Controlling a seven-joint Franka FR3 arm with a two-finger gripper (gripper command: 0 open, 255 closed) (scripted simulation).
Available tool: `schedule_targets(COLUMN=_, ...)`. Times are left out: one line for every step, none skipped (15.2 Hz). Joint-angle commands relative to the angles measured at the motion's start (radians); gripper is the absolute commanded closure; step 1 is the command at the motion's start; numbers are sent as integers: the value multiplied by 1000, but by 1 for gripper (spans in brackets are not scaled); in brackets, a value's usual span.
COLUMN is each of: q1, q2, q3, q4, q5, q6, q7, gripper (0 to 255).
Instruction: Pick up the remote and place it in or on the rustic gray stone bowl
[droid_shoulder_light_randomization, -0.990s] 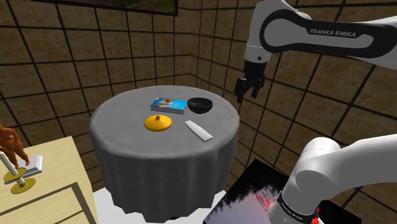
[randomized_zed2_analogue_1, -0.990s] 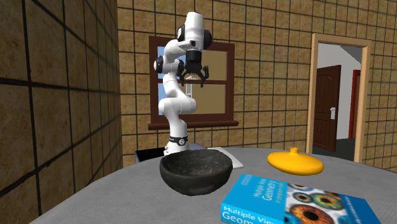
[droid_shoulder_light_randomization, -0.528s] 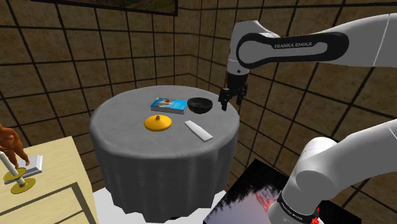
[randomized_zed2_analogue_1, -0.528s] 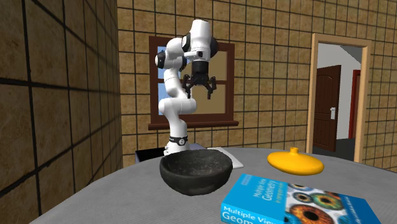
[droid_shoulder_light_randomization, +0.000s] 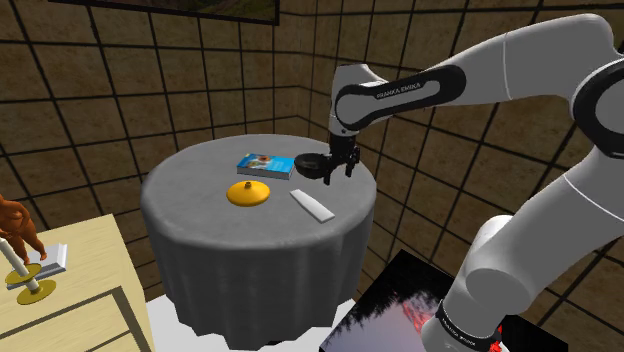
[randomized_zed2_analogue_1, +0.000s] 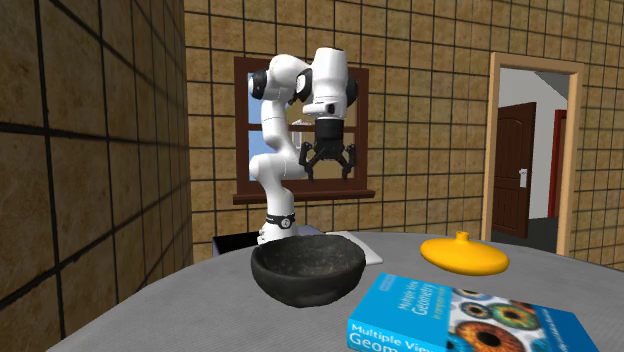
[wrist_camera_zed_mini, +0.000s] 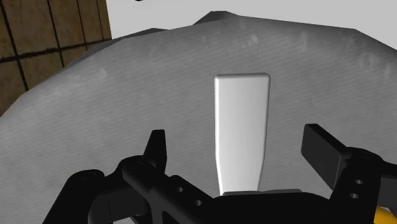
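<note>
The remote (droid_shoulder_light_randomization: 311, 205) is a flat white bar lying on the grey cloth of the round table (droid_shoulder_light_randomization: 200, 235), toward the table's near right side in the shoulder view. The dark stone bowl (droid_shoulder_light_randomization: 313, 165) stands upright just behind it, and sits in the foreground as the bowl (randomized_zed2_analogue_1: 306, 271) in the second exterior view. My gripper (droid_shoulder_light_randomization: 340, 172) hangs open in the air beside the bowl, well above the tabletop (randomized_zed2_analogue_1: 330, 168). In the wrist view the remote (wrist_camera_zed_mini: 240, 127) lies lengthwise below the gripper (wrist_camera_zed_mini: 240, 149), between the spread fingers (wrist_camera_zed_mini: 156, 147), untouched.
A blue book (droid_shoulder_light_randomization: 264, 165) and an orange domed lid (droid_shoulder_light_randomization: 248, 193) lie on the table left of the bowl in the shoulder view. A wooden side table (droid_shoulder_light_randomization: 70, 290) with a candlestick stands at lower left. Tiled walls close the corner behind.
The arm has swung the gripper toward the shoulder view's left and lower, from beyond the table's edge to over the table by the bowl. The fingers stayed open.
</note>
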Motion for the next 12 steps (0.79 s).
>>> schedule_targets(q1=4, q2=67, q3=-1, q4=12, q5=8, q6=54, q7=-1, gripper=0)
schedule_targets(q1=6, q2=105, q3=-2, q4=26, q5=13, q6=76, q7=-2, gripper=0)
schedule_targets(q1=8, q2=143, q3=-3, q4=41, q5=18, q6=97, q7=-4, gripper=0)
schedule_targets(q1=10, q2=181, q3=-3, q4=58, q5=23, q6=117, q7=-6, gripper=0)
schedule_targets(q1=11, q2=219, q3=-4, q4=76, q5=28, q6=136, q7=-9, gripper=0)
schedule_targets(q1=12, q2=258, q3=-4, q4=96, q5=34, q6=154, q7=-11, gripper=0)
schedule_targets(q1=13, q2=296, q3=-3, q4=116, q5=39, q6=171, q7=-14, gripper=0)
schedule_targets(q1=14, q2=335, q3=-3, q4=138, q5=45, q6=186, q7=-17, gripper=0)
schedule_targets(q1=15, q2=374, q3=-2, q4=161, q5=51, q6=200, q7=-19, gripper=0)
schedule_targets(q1=15, q2=413, q3=-1, q4=186, q5=57, q6=213, q7=-22, gripper=0)
schedule_targets(q1=15, q2=413, q3=-1, q4=186, q5=57, q6=213, q7=-22, gripper=0)
schedule_targets(q1=15, q2=420, q3=-1, q4=180, q5=58, q6=226, q7=-23, gripper=0)
